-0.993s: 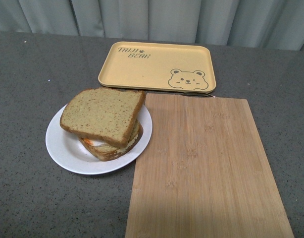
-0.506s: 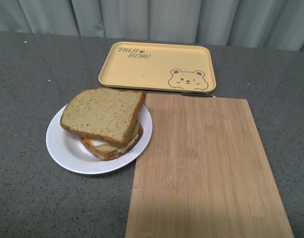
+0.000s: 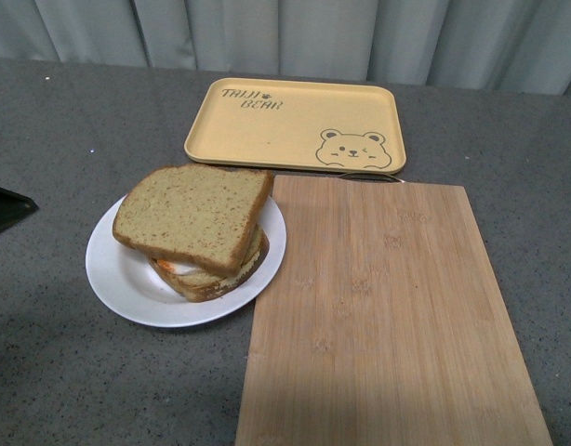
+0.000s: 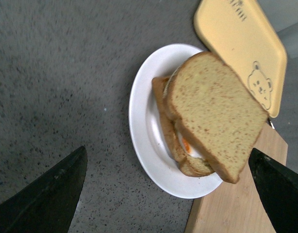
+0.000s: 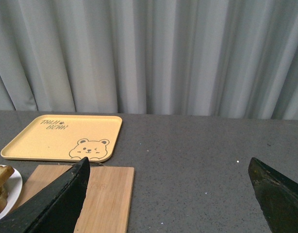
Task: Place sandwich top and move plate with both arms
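A wooden board (image 3: 388, 316) lies just beside the plate (image 3: 118, 279), with a yellow tray (image 3: 285, 125) behind. The sandwich top (image 3: 194, 214) sits stacked on the plate, ahead of the left fingers (image 4: 47, 199), which are spread wide and empty. The right fingers (image 5: 52, 204) are likewise.

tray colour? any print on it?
Yellow tray with a dark bear drawing and lettering; clearest in the front view.

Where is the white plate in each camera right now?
Front view: plate left of the cutting board.
Left wrist view: plate central, beneath the sandwich top.
Right wrist view: only a sliver beside the cutting board.
Shared landmark: yellow bear tray.
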Motion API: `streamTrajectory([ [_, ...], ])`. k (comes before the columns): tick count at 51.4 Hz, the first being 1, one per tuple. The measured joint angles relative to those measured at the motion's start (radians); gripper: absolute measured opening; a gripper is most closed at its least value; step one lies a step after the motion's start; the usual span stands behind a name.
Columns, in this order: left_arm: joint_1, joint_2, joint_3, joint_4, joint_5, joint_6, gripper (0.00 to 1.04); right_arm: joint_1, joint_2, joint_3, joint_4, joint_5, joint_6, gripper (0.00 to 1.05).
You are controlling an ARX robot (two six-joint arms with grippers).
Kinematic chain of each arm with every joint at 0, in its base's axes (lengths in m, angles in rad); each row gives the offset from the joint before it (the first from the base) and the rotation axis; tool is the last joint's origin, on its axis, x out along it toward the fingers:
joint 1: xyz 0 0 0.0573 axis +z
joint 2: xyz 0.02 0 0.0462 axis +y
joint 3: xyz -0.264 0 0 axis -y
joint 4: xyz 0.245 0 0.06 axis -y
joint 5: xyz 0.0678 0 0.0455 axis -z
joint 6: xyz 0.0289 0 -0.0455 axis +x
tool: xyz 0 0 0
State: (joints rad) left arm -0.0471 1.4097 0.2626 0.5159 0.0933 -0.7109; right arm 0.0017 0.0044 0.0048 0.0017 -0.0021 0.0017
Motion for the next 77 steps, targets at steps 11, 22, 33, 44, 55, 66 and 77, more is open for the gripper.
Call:
streamTrajectory([
  [11, -0.006, 0.314, 0.109, 0.095, 0.044, -0.131, 0.98, 0.000, 0.000, 0.000, 0.000, 0.000, 0.000, 0.95],
  [22, -0.035, 0.484, 0.171, 0.140, 0.076, -0.189, 0.98, 0.000, 0.000, 0.000, 0.000, 0.000, 0.000, 0.95],
  [33, -0.068, 0.550, 0.182, 0.173, 0.092, -0.211, 0.98, 0.000, 0.000, 0.000, 0.000, 0.000, 0.000, 0.95],
  [44, -0.067, 0.630, 0.245, 0.183, 0.100, -0.228, 0.59, 0.000, 0.000, 0.000, 0.000, 0.000, 0.000, 0.95],
  [55, -0.048, 0.661, 0.266, 0.187, 0.118, -0.249, 0.24, 0.000, 0.000, 0.000, 0.000, 0.000, 0.000, 0.95],
  [66, -0.034, 0.650, 0.262, 0.233, 0.178, -0.285, 0.05, 0.000, 0.000, 0.000, 0.000, 0.000, 0.000, 0.95],
  [77, -0.027, 0.612, 0.218, 0.335, 0.216, -0.366, 0.04, 0.000, 0.000, 0.000, 0.000, 0.000, 0.000, 0.95],
])
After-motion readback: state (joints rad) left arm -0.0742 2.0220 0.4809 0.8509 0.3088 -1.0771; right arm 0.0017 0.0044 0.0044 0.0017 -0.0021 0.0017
